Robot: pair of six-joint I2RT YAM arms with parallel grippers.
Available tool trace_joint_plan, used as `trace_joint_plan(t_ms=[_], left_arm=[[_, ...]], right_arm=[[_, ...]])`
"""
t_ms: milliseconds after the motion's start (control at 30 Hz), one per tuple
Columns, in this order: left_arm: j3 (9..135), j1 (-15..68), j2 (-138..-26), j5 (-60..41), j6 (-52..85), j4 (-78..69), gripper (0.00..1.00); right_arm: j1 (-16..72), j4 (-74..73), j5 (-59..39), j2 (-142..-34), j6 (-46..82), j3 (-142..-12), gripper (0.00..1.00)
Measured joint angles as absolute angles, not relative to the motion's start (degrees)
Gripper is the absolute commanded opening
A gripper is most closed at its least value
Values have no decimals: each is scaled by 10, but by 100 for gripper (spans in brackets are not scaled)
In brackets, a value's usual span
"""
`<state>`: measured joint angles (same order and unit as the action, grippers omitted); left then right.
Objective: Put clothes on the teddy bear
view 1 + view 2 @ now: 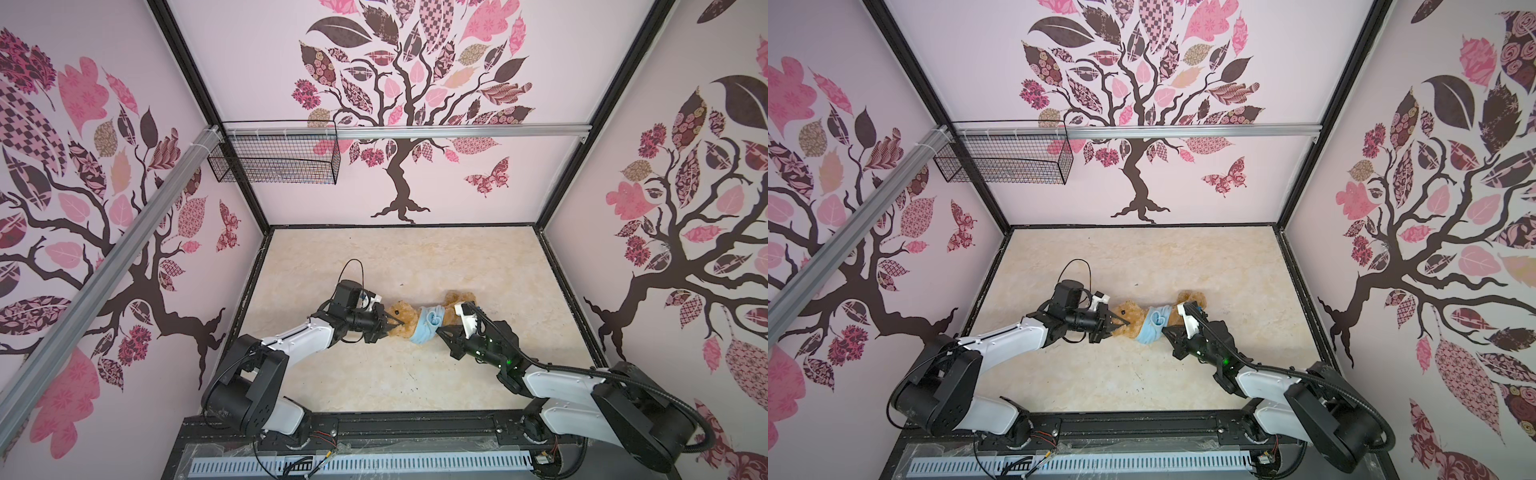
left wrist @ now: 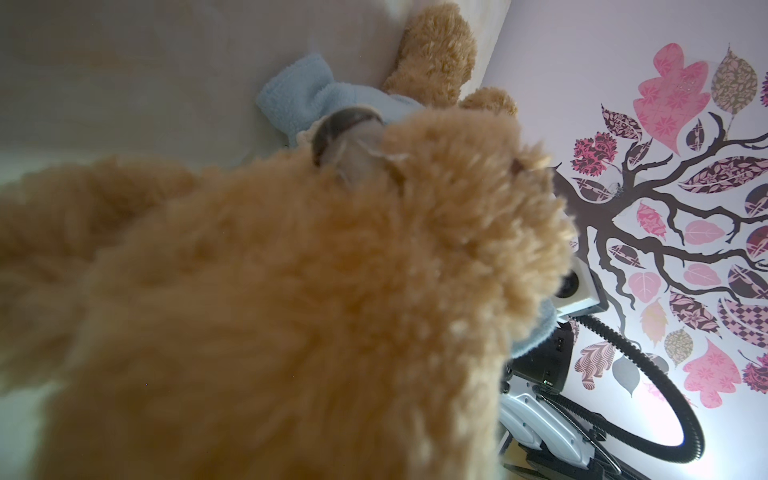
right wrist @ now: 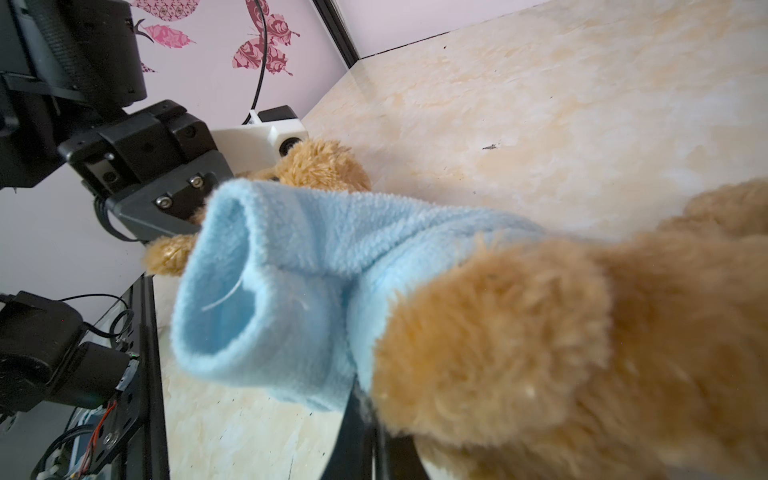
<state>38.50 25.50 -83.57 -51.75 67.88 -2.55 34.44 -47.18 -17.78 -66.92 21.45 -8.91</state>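
Marble tbl (image 1: pixel 374 374), golden-brown teddy bear (image 1: pixel 409 318), blue shirt (image 1: pixel 426 328) bunched

Teddy bear (image 1: pixel 408 316) (image 1: pixel 1133 316): small and plush, golden-brown curly fur, round ears, dark eyes and nose.
Pose: stretched out lengthwise. In both top views the head points left, the legs point right and sit a touch farther back, and the face is turned up.
Place: middle of the cream marbled surface (image 1: pixel 374 374). Resting or slightly lifted, can't tell.
Light blue shirt (image 1: pixel 427 326) (image 1: pixel 1152 325): fleecy, bunched into a thick band round the bear's middle, between head and legs.
Sleeve: one hangs empty, its mouth gaping wide in the right wrist view (image 3: pixel 232 299).
Legs: bare fur, sticking out past the shirt's hem.
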Motion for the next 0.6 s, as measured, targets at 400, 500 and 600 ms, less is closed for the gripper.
trace_joint_plan(t_ms=[400, 500, 600], left_arm=[[420, 198, -836, -536, 568, 87, 0], [420, 192, -842, -536, 546, 109, 0], [422, 190, -845, -529, 520, 129, 0]], right_arm=[[249, -269, -289, -552, 237, -106, 0], [236, -218, -303, -552, 246, -131, 0], [187, -196, -321, -556, 263, -138, 0]])
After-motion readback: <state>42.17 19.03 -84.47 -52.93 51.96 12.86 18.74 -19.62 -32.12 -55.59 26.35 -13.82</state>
